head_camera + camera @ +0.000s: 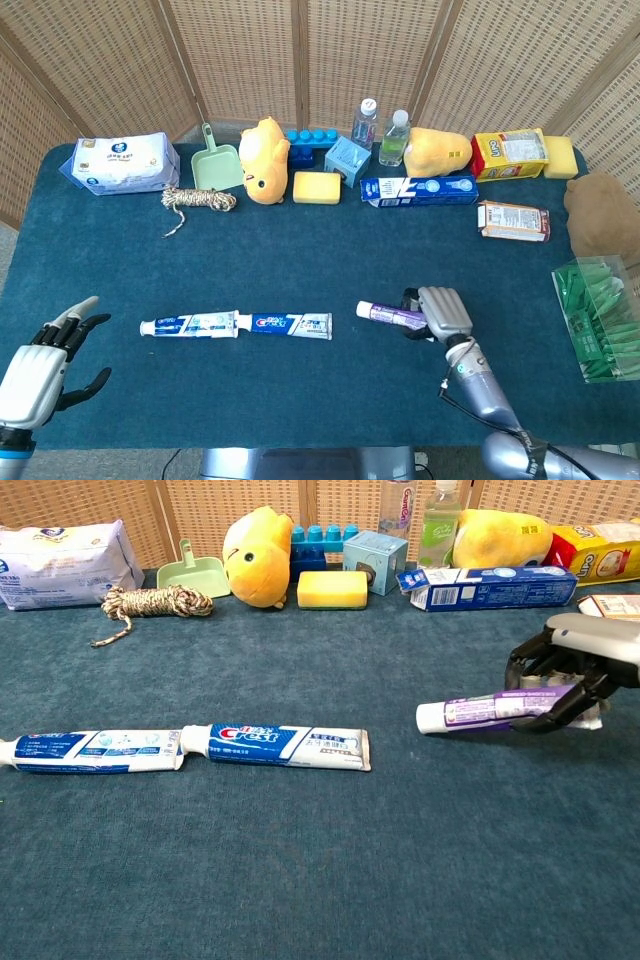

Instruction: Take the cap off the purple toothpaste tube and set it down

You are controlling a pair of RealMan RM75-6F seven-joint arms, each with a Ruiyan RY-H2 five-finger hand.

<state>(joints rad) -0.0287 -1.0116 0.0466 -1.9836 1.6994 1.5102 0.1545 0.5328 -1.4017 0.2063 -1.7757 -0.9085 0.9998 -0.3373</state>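
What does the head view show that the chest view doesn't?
Only the head view shows the left robot hand, open and empty at the table's near left corner, plus the brown plush and green packets on the right. Only the chest view shows, from the side, fingers curled over the purple toothpaste tube. Both show the right robot hand on that tube and the two blue-and-white toothpaste tubes end to end.

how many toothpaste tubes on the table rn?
3. Two blue-and-white tubes lie end to end left of centre. The purple tube lies under the right hand. A toothpaste box sits behind; its contents can't be seen.
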